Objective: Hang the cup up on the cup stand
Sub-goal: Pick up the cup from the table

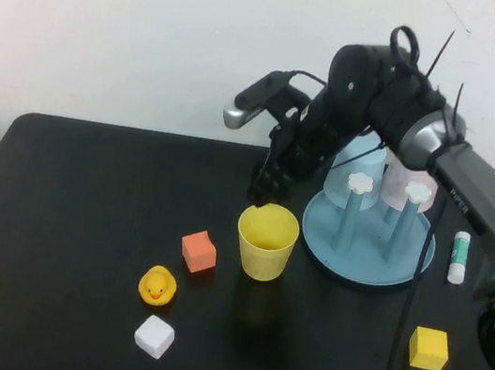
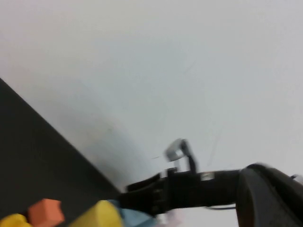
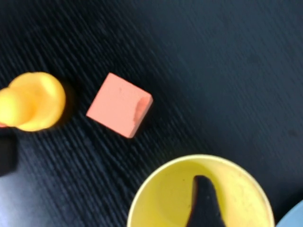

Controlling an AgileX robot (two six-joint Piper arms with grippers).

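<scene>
Right claw [image 1: 265,193] wide open at yellow cup [image 1: 266,241], fingers still above the rim. Best closed squarely on the wall before lifting toward cup stand [image 1: 364,252]. Left claw out of sight, shut.

Cup [image 1: 267,240] stands upright mid-worktop [image 1: 72,213]. Cup stand [image 1: 366,243] just beside it at two o'clock. Cube [image 1: 198,251] near at nine o'clock; duck [image 1: 157,285] at eight. Right pincer [image 1: 263,190] directly above the cup's far rim.
</scene>
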